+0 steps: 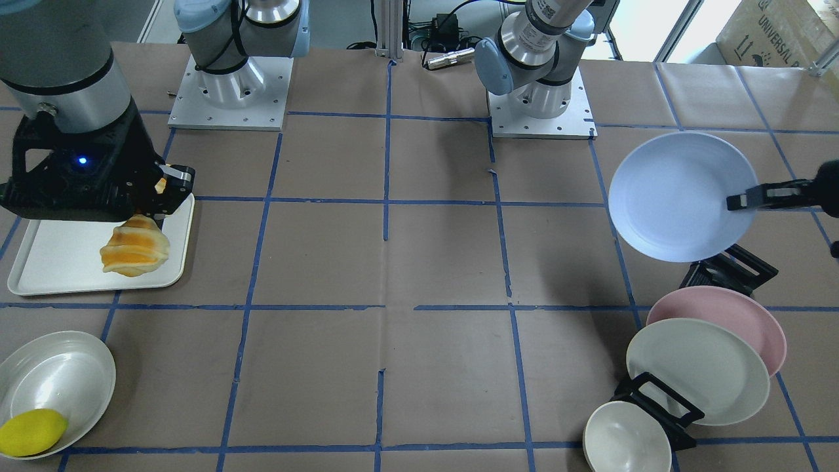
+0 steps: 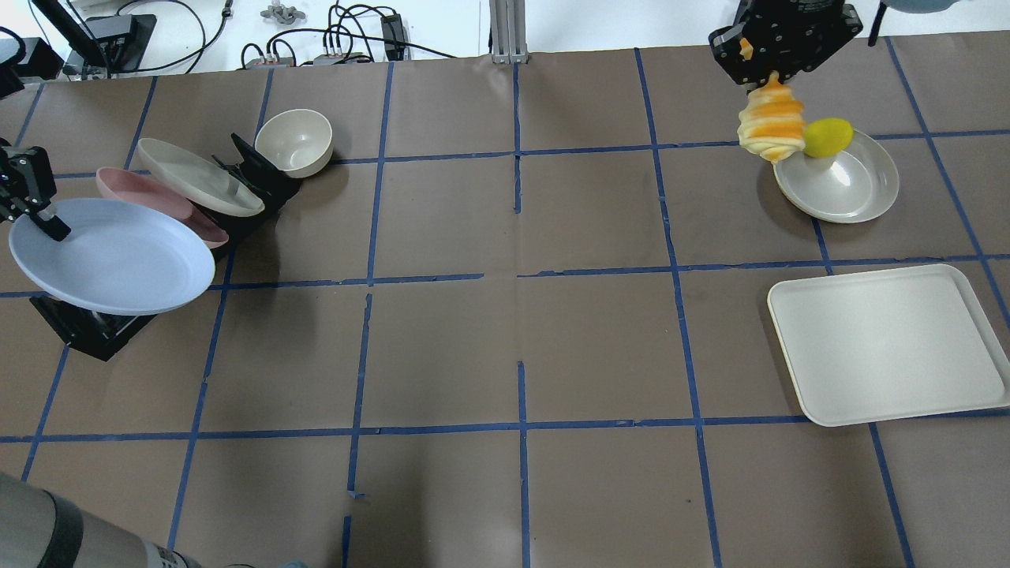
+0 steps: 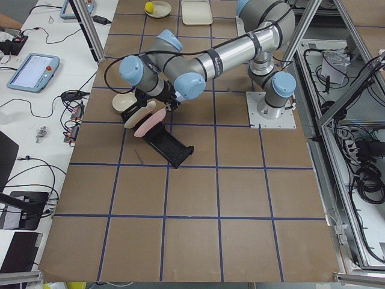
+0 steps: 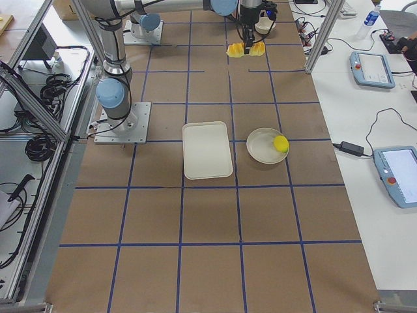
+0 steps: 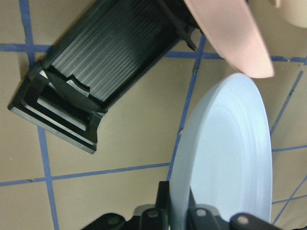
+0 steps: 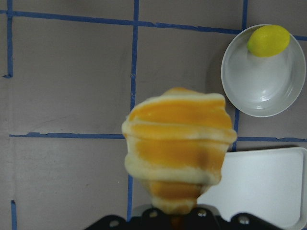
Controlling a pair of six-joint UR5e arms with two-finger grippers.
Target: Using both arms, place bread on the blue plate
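Gripping the bread (image 6: pixel 177 148) by one end, the right gripper (image 2: pixel 761 69) is clenched on it. The loaf hangs down from the fingers, striped crust outward, lifted clear of the table (image 2: pixel 600 347) on the robot's right side. In the right wrist view, a corner of the white tray (image 2: pixel 884 347) lies below it and the grey-white dish (image 2: pixel 848 189) lies farther off. A yellow lemon (image 2: pixel 827 137) rests at the dish's far rim. Bread touches neither tray nor dish.

Left side: the left gripper (image 2: pixel 49 223) pinches the blue plate (image 2: pixel 110 256) at its rim, one finger above and one below. The plate is held in the air, tilted slightly, over the near end of the black rack (image 2: pixel 87 331). Just beyond it the pink plate (image 2: pixel 134 189) leans in the rack, then the cream plate (image 2: pixel 197 175). A small cream bowl (image 2: pixel 293 142) sits at the rack's far end. Bread and blue plate are well apart, at opposite ends of the table.
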